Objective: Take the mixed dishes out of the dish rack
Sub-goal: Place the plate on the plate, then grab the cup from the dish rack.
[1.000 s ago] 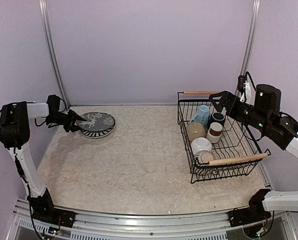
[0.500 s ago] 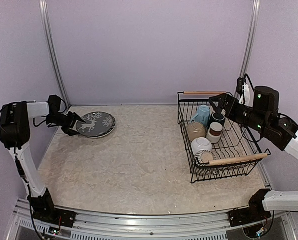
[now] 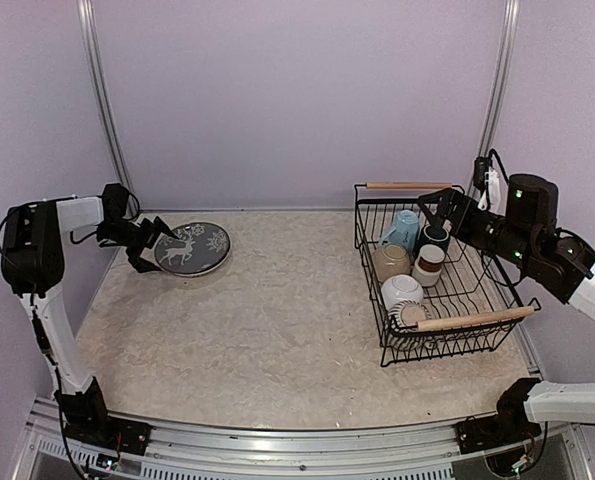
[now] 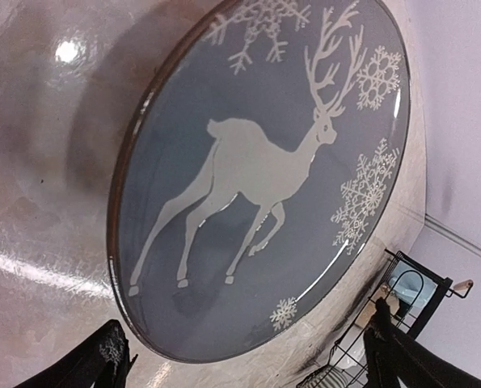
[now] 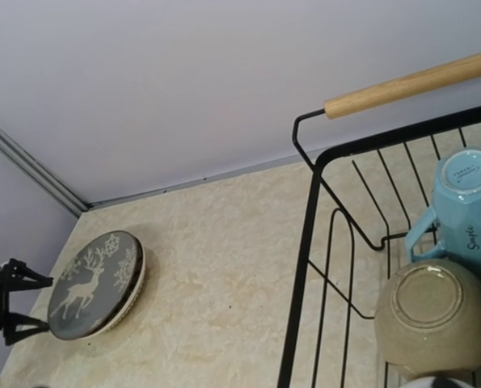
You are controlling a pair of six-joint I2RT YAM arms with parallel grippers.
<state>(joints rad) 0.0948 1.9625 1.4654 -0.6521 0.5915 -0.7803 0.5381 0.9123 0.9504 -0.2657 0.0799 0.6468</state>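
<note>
Unloading partly done, by the look of it: dark deer-pattern plate (image 3: 192, 247) out of the dish rack (image 3: 469, 285) and lying flat at the far left of the table (image 3: 277, 330), well apart from the rack on the right. Possibly stacked on a second plate, but too little of the underside on show to tell. Left gripper (image 3: 153, 248) at the plate's left rim, fingers spread wide, one fingertip (image 4: 103, 368) at each lower corner of the wrist view, pinching nothing; touching the rim or not, impossible to say. Right gripper (image 3: 437, 205) poised over the rack's far corner beside the far wooden handle (image 3: 402, 185), likewise spread with nothing between the fingers. Waiting in the rack: light blue mug (image 3: 405, 230) base-up, dark green mug (image 3: 436, 237) just beside it, brown-white cup (image 3: 430, 260), a beige bowl (image 3: 390, 262) upturned, a white bowl (image 3: 402, 290), and something striped (image 3: 413, 316) tucked under the near handle (image 3: 474, 320). Step in hand, as judged: letting go of the plate on the left, lining up the next pick on the right. Next move calls for drawing the left arm straight back without nudging the plate, then lowering the right fingers onto one mug's wall or handle, closing gently, and lifting straight up clear of the handle rod and the neighbouring dishes.
</note>
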